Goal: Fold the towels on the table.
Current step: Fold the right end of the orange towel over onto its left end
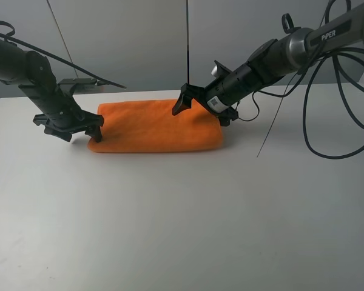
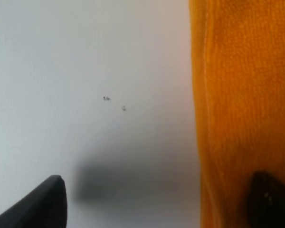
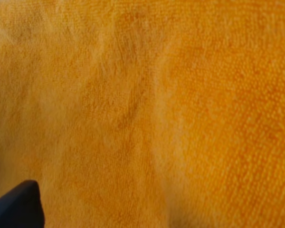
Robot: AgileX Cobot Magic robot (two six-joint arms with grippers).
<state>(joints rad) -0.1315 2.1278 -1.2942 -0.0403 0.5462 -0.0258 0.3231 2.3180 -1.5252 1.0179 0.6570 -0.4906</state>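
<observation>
Plain grey wall (image 1: 139, 36) at back, white bench (image 1: 170, 230) filling the rest. On far middle of bench, well back from near edge: orange towel (image 1: 158, 127), flat, wide strip w/ rounded corners, long side across the view. Fuzzy nap up close in rt wrist view, towel (image 3: 156, 109) filling the whole pic, soft creases thru it. In lt wrist view, towel (image 2: 242, 95) along one side, stitched line near its edge, bare bench (image 2: 85, 57) beside it w/ two tiny dark specks (image 2: 107, 98).

Left claw (image 1: 79, 132) at towel's left end, spread wide, nothing clamped. One finger (image 2: 42, 204) over bare bench, other over towel's edge. Touching cloth or not: can't tell.

Right claw (image 1: 201, 114) over towel's right half, angled down from far right, also spread wide, nothing gripped. One finger toward towel's middle, other near its rt end. Only one fingertip (image 3: 16, 206) in rt wrist view, close over cloth.

Black cables (image 1: 327, 121) looping off rt arm, above bench's right side.
</observation>
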